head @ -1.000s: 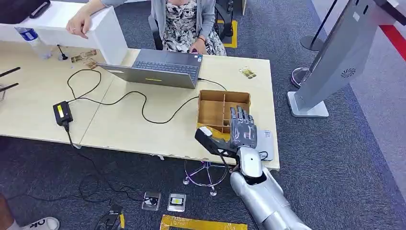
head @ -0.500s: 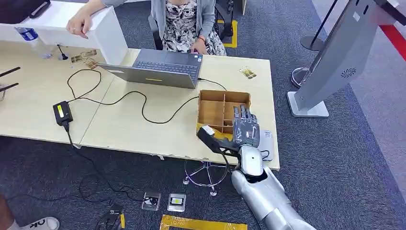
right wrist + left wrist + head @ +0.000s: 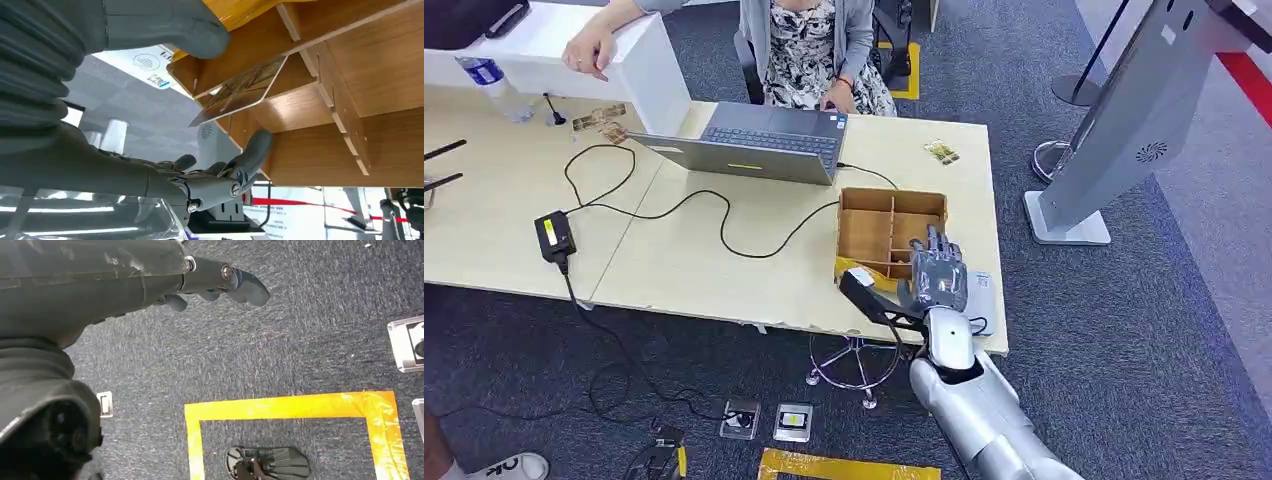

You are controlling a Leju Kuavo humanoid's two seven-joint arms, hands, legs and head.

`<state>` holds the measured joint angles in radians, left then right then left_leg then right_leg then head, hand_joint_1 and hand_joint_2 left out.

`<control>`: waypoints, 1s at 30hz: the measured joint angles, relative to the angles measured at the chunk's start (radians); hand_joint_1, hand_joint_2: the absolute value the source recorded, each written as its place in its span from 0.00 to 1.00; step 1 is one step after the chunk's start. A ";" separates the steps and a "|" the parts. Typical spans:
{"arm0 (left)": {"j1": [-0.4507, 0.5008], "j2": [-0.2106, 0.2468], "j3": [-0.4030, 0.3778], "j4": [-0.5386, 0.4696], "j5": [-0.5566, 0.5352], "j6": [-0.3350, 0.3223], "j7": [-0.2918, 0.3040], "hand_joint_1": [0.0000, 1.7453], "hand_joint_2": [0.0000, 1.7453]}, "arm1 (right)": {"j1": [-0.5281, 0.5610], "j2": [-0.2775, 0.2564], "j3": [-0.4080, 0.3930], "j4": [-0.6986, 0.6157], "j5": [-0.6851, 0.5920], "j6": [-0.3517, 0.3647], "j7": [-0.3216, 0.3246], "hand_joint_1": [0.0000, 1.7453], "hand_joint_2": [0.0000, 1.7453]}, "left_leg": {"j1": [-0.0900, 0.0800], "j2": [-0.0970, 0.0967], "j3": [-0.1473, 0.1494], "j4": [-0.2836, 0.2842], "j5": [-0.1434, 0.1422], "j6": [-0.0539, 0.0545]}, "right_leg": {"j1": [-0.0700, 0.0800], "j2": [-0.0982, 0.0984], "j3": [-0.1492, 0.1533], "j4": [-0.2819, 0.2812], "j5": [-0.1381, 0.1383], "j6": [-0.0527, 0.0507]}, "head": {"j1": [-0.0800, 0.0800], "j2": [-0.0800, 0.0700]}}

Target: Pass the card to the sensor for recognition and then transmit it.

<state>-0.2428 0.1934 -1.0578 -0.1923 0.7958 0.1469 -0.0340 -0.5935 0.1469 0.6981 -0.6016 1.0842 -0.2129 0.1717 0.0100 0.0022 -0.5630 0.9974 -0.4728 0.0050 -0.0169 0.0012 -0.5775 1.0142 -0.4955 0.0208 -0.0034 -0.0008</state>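
Your right hand (image 3: 937, 278) hangs over the near right corner of the wooden compartment box (image 3: 890, 232), back of the hand up and fingers spread, holding nothing. From the right wrist camera you see the thick thumb (image 3: 165, 27) on one side and the darker fingers (image 3: 235, 172) on the other, with the card (image 3: 239, 91) in the gap between them, touched by neither. The card leans tilted in one of the box's compartments, one edge against the wooden wall and its free corner sticking out toward the hand. Just beside the box on the table edge lies the flat white sensor pad (image 3: 979, 297), partly under your wrist. Your left hand (image 3: 210, 285) hangs over the dark carpet with fingers loosely curled and nothing in them. Farther out on the table (image 3: 684, 265) you have a laptop (image 3: 759, 142) and a black cable (image 3: 674, 205), with a person (image 3: 809, 45) seated behind
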 joint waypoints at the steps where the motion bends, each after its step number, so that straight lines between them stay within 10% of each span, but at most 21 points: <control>1: 0.000 0.000 0.000 0.000 0.000 0.000 0.000 0.00 0.00 | 0.000 -0.001 -0.001 0.000 0.000 -0.001 0.000 0.00 1.00 | 0.000 0.000 0.000 0.000 0.000 0.000 | 0.000 0.000 0.000 0.000 0.000 0.000 | 0.000 0.000; 16: 0.001 0.000 0.000 0.000 -0.005 0.001 0.001 0.00 0.00 | 0.013 -0.014 -0.002 0.000 0.003 -0.029 0.014 0.01 1.00 | 0.000 0.000 0.000 0.000 0.000 0.000 | 0.000 0.000 0.000 0.000 0.000 0.000 | 0.000 0.000; 17: 0.001 0.000 0.000 0.000 -0.005 0.001 0.001 0.00 0.00 | 0.013 -0.015 -0.002 0.000 0.003 -0.030 0.014 0.93 1.00 | 0.000 0.000 0.000 0.000 0.000 0.000 | 0.000 0.000 0.000 0.000 0.000 0.000 | 0.000 0.000; 30: 0.003 0.008 0.008 0.000 -0.008 -0.013 0.000 0.00 0.00 | 0.016 -0.015 -0.002 0.010 0.003 -0.042 -0.011 1.00 1.00 | 0.000 0.000 0.000 0.000 0.000 0.000 | 0.000 0.000 0.000 0.000 0.000 0.000 | 0.000 0.000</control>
<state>-0.2400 0.2018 -1.0494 -0.1919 0.7877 0.1339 -0.0335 -0.5774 0.1320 0.6958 -0.5920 1.0872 -0.2552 0.1602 0.0100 0.0022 -0.5630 0.9973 -0.4729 0.0049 -0.0169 0.0012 -0.5773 1.0142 -0.4955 0.0208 -0.0034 -0.0008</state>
